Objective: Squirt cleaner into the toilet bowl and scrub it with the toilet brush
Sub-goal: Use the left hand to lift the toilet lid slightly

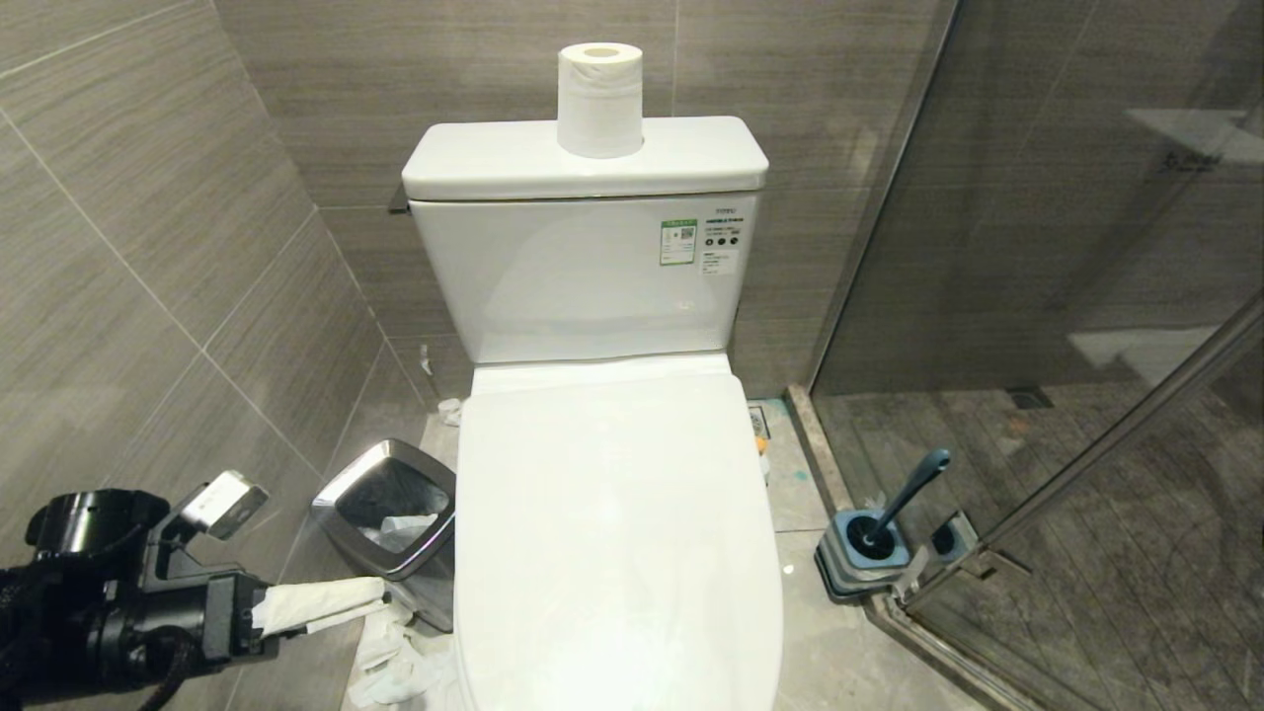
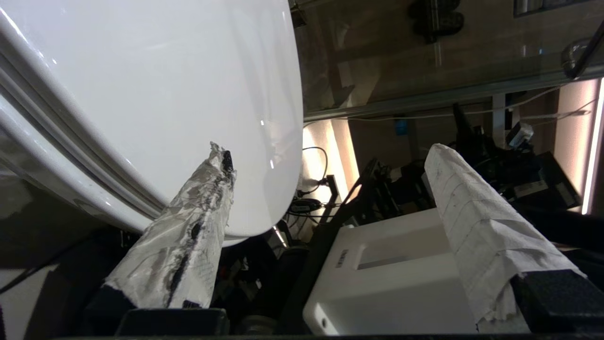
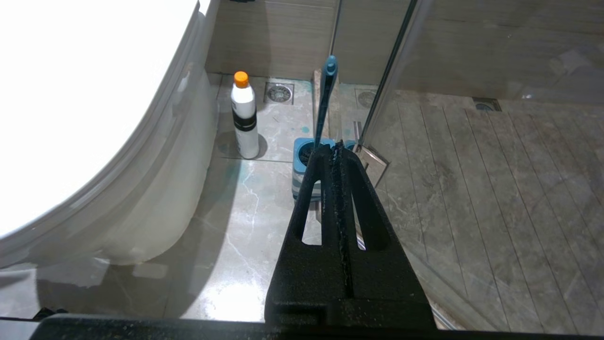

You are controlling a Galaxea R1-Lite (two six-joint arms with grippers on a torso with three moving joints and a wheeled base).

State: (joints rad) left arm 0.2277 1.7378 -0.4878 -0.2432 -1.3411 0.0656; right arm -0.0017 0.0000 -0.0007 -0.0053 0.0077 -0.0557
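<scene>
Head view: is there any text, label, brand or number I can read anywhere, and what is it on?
Green-and-white sticker on the toilet tank: print and code too small to read.
White label beside it, with three dark round icons: the small heading above them is too blurred to read.
Cleaner bottle, black band: no readable text.
Nothing else carries text.

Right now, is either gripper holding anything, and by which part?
Nothing is held. The left gripper stands open beside the toilet bowl, fingers wrapped in paper. The right gripper is shut on nothing.
</scene>
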